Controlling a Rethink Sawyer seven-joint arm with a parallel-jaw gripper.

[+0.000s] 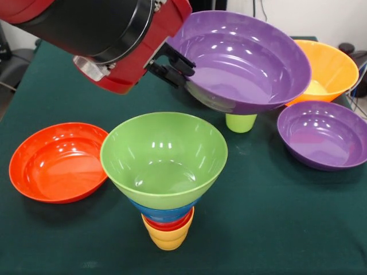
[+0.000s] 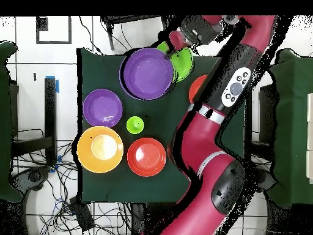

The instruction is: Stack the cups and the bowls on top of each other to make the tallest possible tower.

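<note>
Lower centre: tower [image 1: 165, 183] standing, green bowl [image 1: 164, 157] topping it | upper centre: gripper [image 1: 182, 73] clamping rim of purple bowl [image 1: 243, 62], holding it tilted in the air | green cup [image 1: 241, 122] sitting behind.

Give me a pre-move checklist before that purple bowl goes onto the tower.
1. Gripper clamped on held purple bowl rim: ok.
2. Bowl lifted clear of table: ok.
3. Tower upright, green bowl on top, open side up: ok.
4. Held bowl centred over tower: not ok, offset in both views.
5. Held bowl level: not ok, tilted.
6. Light green cup clear of path: cannot tell.
</note>
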